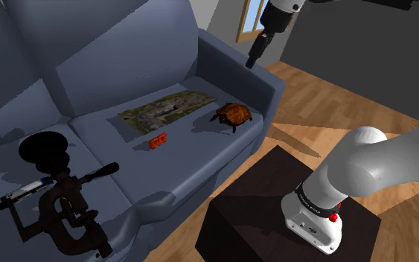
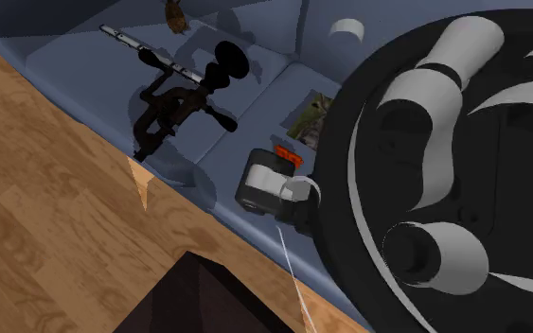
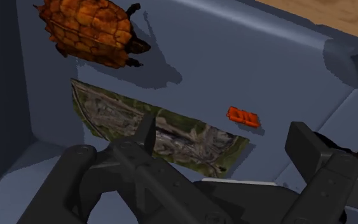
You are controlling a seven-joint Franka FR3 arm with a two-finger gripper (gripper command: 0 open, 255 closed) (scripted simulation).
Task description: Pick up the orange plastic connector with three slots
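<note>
The orange connector [image 1: 158, 141] lies flat on the sofa [image 1: 103, 67] seat, just off the printed sheet's [image 1: 167, 110] corner. The gripper [image 1: 254, 61] hangs high above the sheet, fingers spread. The part is small and low, so a descent drifting sheetward may pinch paper or merely press it into the cushion. The turtle [image 1: 233, 115] sits beyond the sheet's far end.

Orange connector [image 3: 243, 117]; blue sofa [image 3: 234, 57] (brown-scaled turtle [image 3: 88, 32])

Dim light, crisp dark shadows
</note>
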